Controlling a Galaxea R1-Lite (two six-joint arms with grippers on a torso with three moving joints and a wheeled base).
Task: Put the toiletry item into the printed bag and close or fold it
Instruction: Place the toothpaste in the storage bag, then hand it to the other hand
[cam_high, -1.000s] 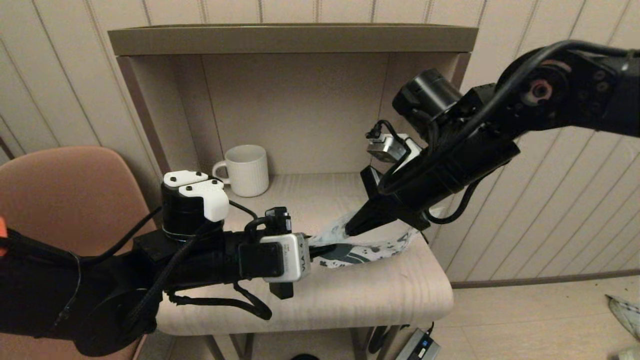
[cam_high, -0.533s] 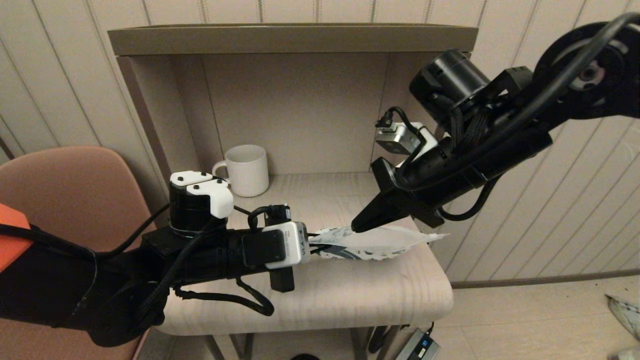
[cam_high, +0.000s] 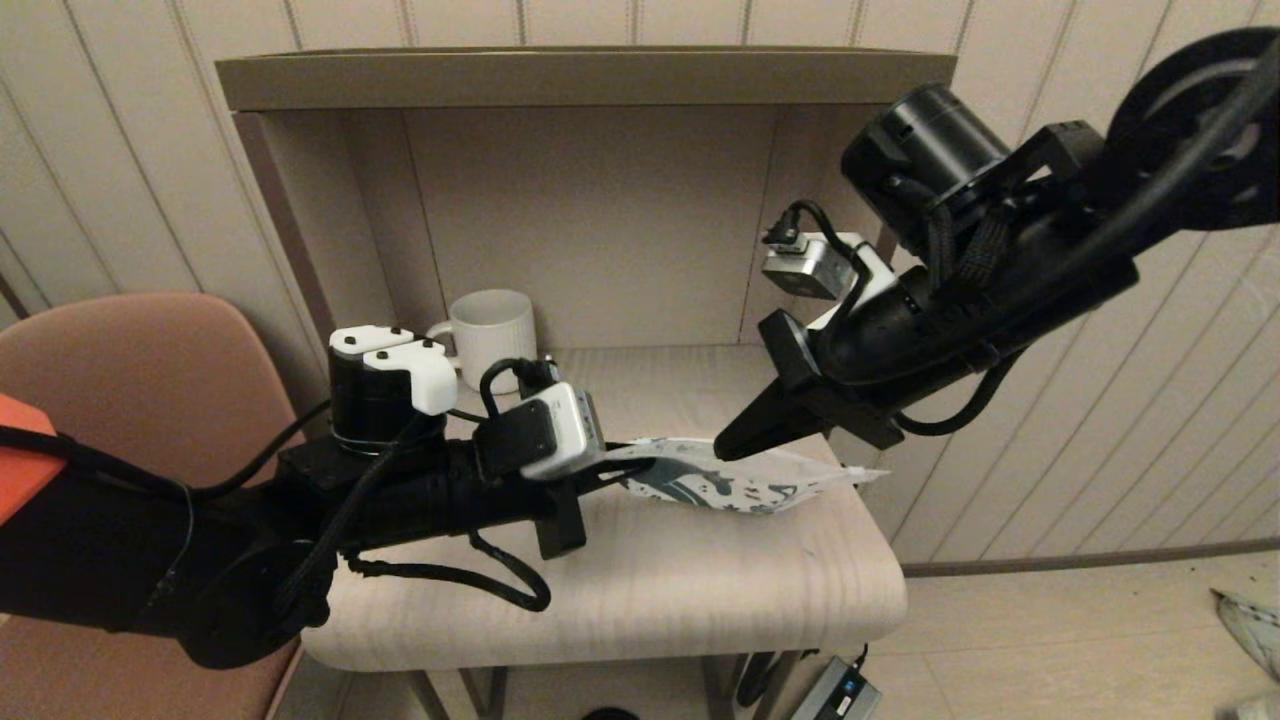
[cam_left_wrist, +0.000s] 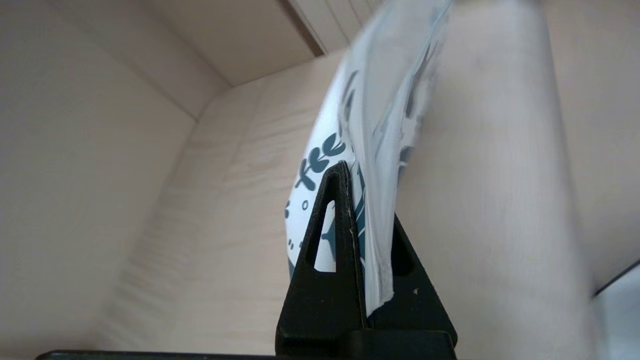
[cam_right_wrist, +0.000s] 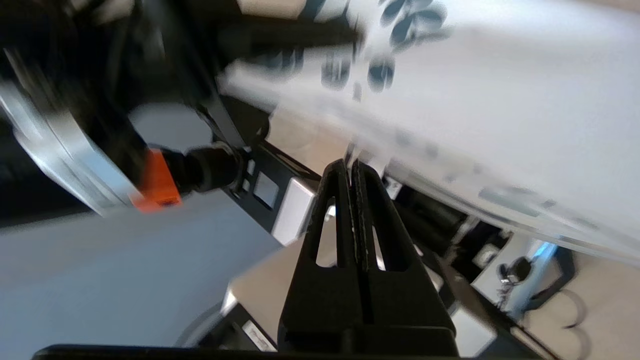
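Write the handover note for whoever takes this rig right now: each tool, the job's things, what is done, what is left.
Left tool: shut on one end of the printed bag, holding it off the table.
Right tool: fingers pressed together, tip at the bag's upper edge near its middle; whether it pinches the bag cannot be told.
Toiletry item: not visible in any view; may already be inside the bag, unconfirmed.
White mug: at the back of the table, untouched.
Done: bag picked up.
Left: confirm the item is inside, then close or fold the bag.

Thin, perhaps glossy plastic printed bag (cam_high: 735, 483); matt pale woodgrain shelf (cam_high: 650, 570); ribbed glazed mug (cam_high: 493, 338).
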